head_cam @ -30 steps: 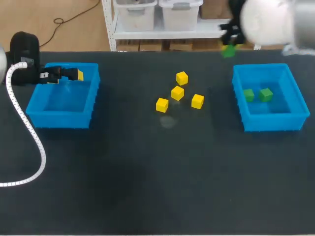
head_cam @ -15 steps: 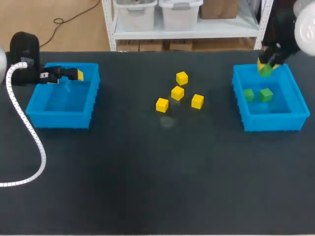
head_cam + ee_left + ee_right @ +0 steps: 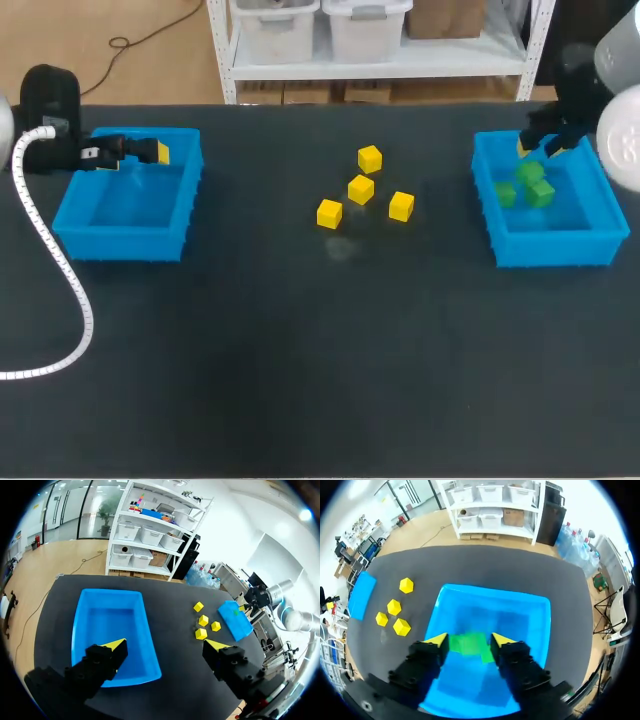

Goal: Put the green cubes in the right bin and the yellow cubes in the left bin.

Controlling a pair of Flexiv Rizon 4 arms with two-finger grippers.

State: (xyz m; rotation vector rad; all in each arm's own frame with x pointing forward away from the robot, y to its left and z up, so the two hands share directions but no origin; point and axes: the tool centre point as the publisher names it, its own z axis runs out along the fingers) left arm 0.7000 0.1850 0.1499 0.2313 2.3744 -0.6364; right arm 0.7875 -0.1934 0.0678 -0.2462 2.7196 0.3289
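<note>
1. The right bin (image 3: 548,245) is seen at the right side of the black table (image 3: 300,350). Three green cubes (image 3: 541,192) are seen in it: two lie side by side on its floor, and a third sits just toward the far wall. Whether this third one rests on the floor or on the others cannot be told.
2. The right gripper (image 3: 538,148) is held over the far part of that bin, just above the third cube. Its yellow-tipped fingers are spread apart with nothing clamped. In the right wrist view the green cubes are seen below the gap between them.
3. The left bin (image 3: 70,225) is seen at the left side of the table, well apart from the right one.
4. The left gripper (image 3: 165,647) is held over the far rim of the left bin. Its fingers are spread wide and nothing is gripped.
5. Four yellow cubes (image 3: 361,189) lie in a loose cluster on the table between the two bins, outside both and untouched by either gripper.
</note>
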